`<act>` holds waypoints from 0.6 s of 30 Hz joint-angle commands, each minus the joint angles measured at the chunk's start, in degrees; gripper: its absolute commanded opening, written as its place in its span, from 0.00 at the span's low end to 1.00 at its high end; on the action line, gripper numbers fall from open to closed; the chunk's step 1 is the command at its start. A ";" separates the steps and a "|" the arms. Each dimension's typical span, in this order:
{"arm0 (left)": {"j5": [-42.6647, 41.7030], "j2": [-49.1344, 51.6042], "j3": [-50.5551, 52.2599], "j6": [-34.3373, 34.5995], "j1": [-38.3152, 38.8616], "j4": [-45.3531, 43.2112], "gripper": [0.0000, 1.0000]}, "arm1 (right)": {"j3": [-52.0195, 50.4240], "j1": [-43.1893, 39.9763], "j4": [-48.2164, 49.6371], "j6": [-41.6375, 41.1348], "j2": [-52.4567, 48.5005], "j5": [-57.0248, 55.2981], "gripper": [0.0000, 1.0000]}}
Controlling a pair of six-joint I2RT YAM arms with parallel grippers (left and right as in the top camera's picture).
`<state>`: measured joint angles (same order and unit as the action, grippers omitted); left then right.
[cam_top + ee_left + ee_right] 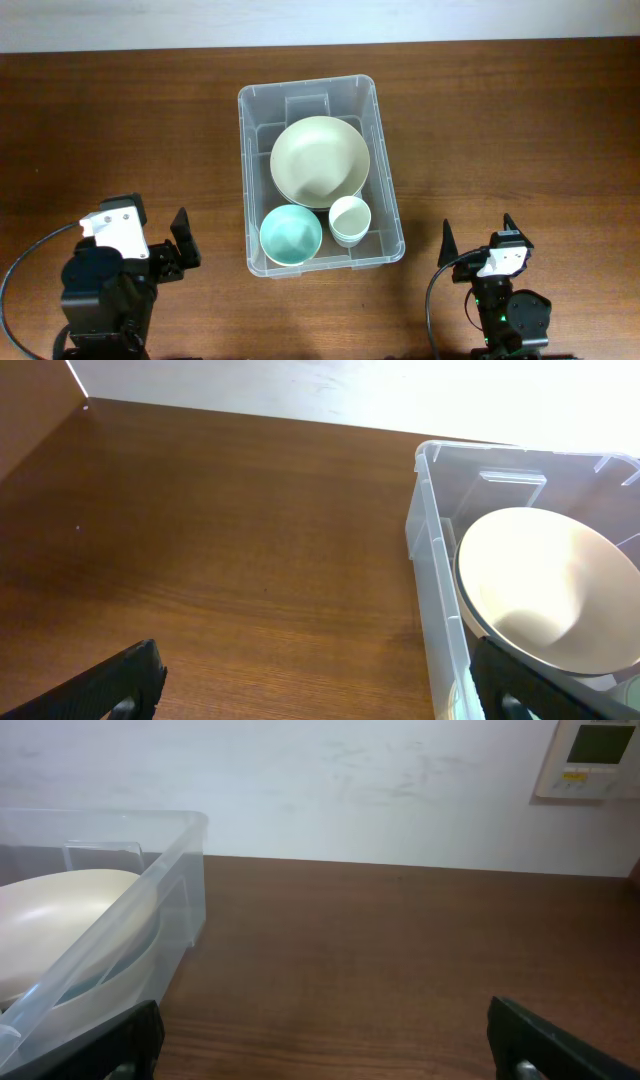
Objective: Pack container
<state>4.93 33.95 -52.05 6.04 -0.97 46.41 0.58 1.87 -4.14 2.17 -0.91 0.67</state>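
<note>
With the big bowl (319, 160), teal bowl (291, 234) and cup (350, 217) in the container (243, 180), packing looks done, and the left gripper (178, 248) and right gripper (478, 240) sit wide open and empty, so no further grasp seems needed.

A large cream bowl (320, 160), a teal bowl (291, 235) and a white cup (350, 220) sit close together, wooden table (120, 130) around.

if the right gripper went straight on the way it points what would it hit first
Nothing near: the right gripper points along the table toward the far wall. The container sits off to its left, outside that line as far as the wrist view shows; depth is unclear.
</note>
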 commanded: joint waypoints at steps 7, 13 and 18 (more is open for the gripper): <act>0.76 -0.63 1.51 0.26 0.22 1.60 1.00 | -0.26 0.33 -0.37 0.42 0.44 -0.07 0.99; 0.57 -4.92 9.62 0.24 0.17 0.22 1.00 | -0.26 0.33 -0.37 0.42 0.44 -0.07 0.99; -0.26 -13.25 21.70 0.09 0.17 -8.90 0.99 | -0.26 0.33 -0.37 0.42 0.44 -0.07 0.99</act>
<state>4.91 25.06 -35.51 6.02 -0.97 40.66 0.58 1.87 -4.16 2.13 -0.91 0.67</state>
